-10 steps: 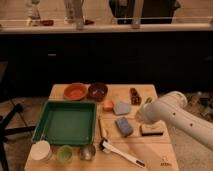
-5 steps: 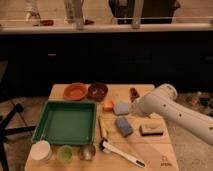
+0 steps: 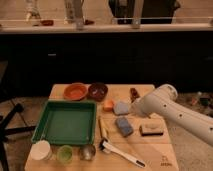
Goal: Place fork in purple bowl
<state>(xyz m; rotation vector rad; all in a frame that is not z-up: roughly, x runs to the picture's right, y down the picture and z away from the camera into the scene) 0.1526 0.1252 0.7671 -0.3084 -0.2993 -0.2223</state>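
Observation:
The purple bowl point(image 3: 97, 91) sits at the back of the wooden table, right of the orange bowl point(image 3: 75, 91). The fork point(image 3: 102, 127) lies as a slim pale sliver between the green tray point(image 3: 65, 122) and the blue sponge point(image 3: 124, 126). My white arm reaches in from the right, and my gripper point(image 3: 135, 106) is at its left end, shut, above the table just right of a grey-blue pad point(image 3: 121, 108). It may hold something thin. It is right of the fork and in front of the purple bowl.
A white-handled utensil point(image 3: 122, 152) lies at the front. A white cup point(image 3: 41, 150), a green cup point(image 3: 64, 153) and a metal cup point(image 3: 88, 152) line the front left edge. A brown block point(image 3: 151, 130) lies under my arm. A small orange piece point(image 3: 108, 105) lies near the bowls.
My arm has moved slightly left. Nothing on the table has moved.

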